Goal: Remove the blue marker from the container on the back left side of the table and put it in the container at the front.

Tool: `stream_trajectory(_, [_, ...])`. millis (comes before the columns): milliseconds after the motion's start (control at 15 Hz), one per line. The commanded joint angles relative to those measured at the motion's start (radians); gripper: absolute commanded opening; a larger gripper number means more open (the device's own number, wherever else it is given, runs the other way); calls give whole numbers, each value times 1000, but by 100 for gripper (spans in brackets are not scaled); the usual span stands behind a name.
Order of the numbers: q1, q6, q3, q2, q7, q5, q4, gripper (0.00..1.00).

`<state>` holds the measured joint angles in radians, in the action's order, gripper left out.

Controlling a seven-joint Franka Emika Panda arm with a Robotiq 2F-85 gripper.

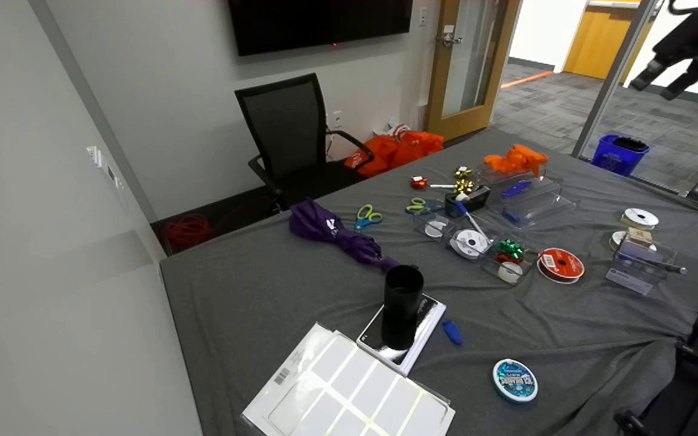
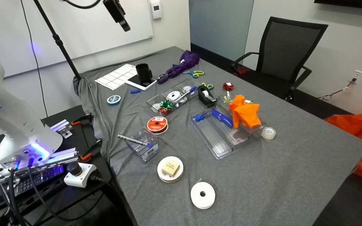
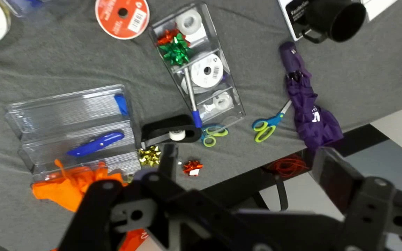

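In the wrist view the pincer (image 3: 246,157) is spread, nothing between its tips. The blue marker (image 3: 191,96) slants in the back-left container (image 3: 216,38), at ten to eleven o'clock from the pincer, blue end toward six. I judge this the approach; next the pincer should come down over the marker and close across its shaft.

In an exterior view the pincer hangs well above the table (image 1: 246,284), at two o'clock from the marker. Counted: five bows (image 1: 510,247) (two gold, two red, one green), two pairs of scissors (image 1: 368,217), one umbrella (image 1: 337,233), one black mug (image 1: 402,309).

In an exterior view the front container (image 2: 150,153), likely the goal, sits at seven o'clock from the back-left container; a second marker (image 2: 132,140) juts from it. One tape dispenser (image 2: 206,96), one blue knife (image 2: 222,118).
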<state>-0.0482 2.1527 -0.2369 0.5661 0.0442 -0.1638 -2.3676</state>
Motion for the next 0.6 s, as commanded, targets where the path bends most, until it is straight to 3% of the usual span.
stream_trajectory(0, [39,182,68,-223,-42,-88,67,100])
stream_trajectory(200, [71,274,121,-362,-33,-90,109,100])
stream_trajectory(533, [57,350,173,-549,-45,-10,194,100])
